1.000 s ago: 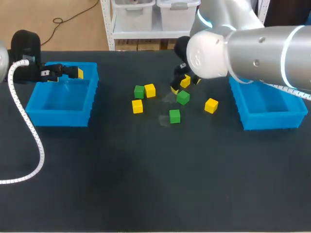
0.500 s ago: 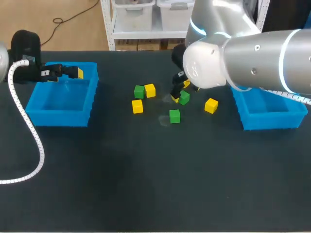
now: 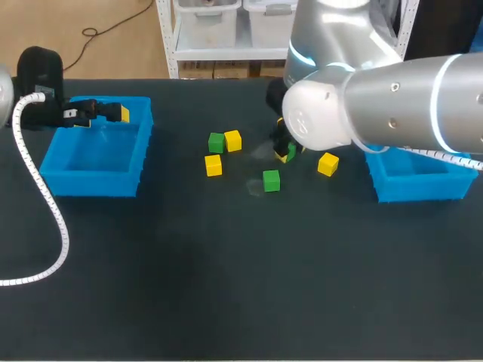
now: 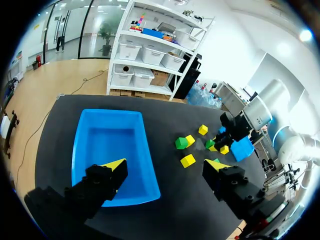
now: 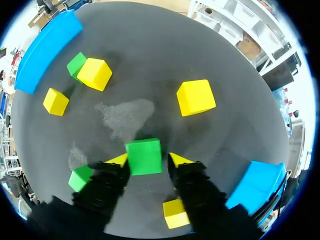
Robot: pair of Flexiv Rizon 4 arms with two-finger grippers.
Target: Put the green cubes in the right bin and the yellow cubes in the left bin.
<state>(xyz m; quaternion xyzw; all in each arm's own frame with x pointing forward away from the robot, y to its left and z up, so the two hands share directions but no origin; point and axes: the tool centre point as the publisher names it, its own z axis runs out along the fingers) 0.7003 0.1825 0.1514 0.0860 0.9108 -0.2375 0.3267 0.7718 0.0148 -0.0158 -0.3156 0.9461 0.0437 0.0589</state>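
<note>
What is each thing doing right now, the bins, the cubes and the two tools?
left bin: empty.
right bin: no cubes seen inside.
left tool: open, holding nothing.
right tool: open, one finger each side of a green cube that sits on the table.
other green cubes: loose on the table.
yellow cubes: loose on the table.

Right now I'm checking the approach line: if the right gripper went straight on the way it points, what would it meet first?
The green cube between its open fingers. The right gripper points down at it, with the black table directly beneath. How close the cube's top is to the gripper's body is unclear.
</note>
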